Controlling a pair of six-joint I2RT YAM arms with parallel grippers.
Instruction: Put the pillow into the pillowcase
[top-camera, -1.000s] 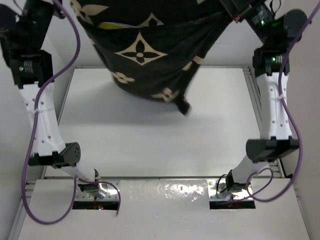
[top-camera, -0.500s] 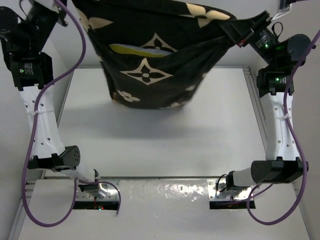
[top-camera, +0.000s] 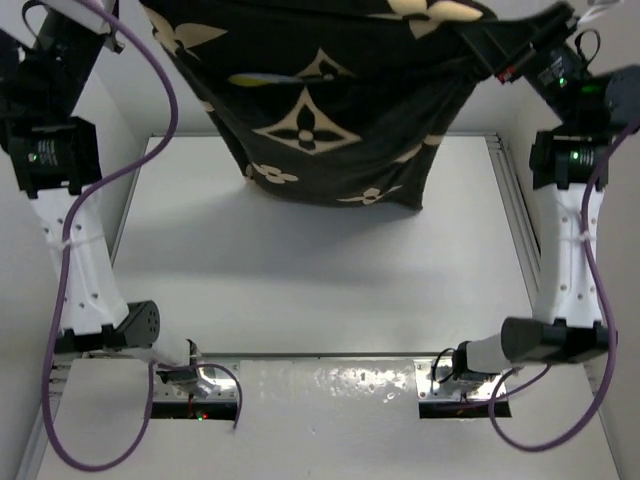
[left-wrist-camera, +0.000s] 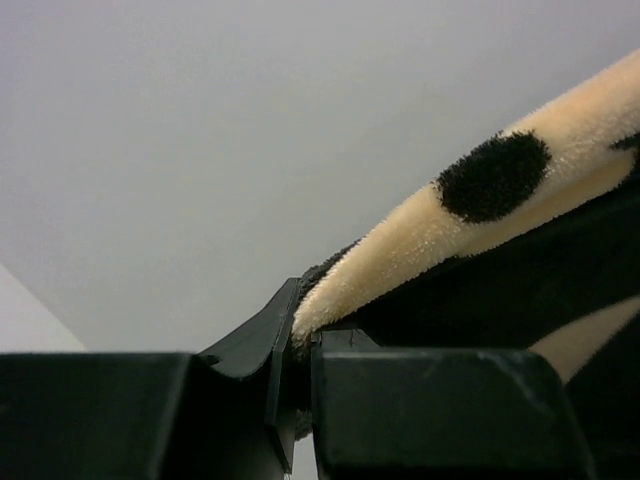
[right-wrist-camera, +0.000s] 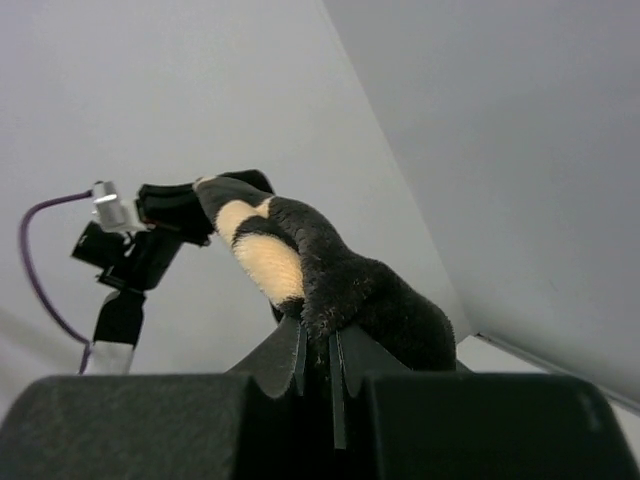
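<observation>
Left gripper (left-wrist-camera: 300, 345) and right gripper (right-wrist-camera: 318, 345) are each clamped on a pillowcase (top-camera: 320, 130) edge. The case hangs slung between them, long axis gripper-to-gripper. Pillow (top-camera: 250, 79) is inside, a yellow sliver nearer the left gripper.

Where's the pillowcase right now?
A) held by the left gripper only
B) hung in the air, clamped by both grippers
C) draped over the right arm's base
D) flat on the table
B: the left gripper and the right gripper are each shut on an edge of the pillowcase, which hangs between the arms above the table.
</observation>
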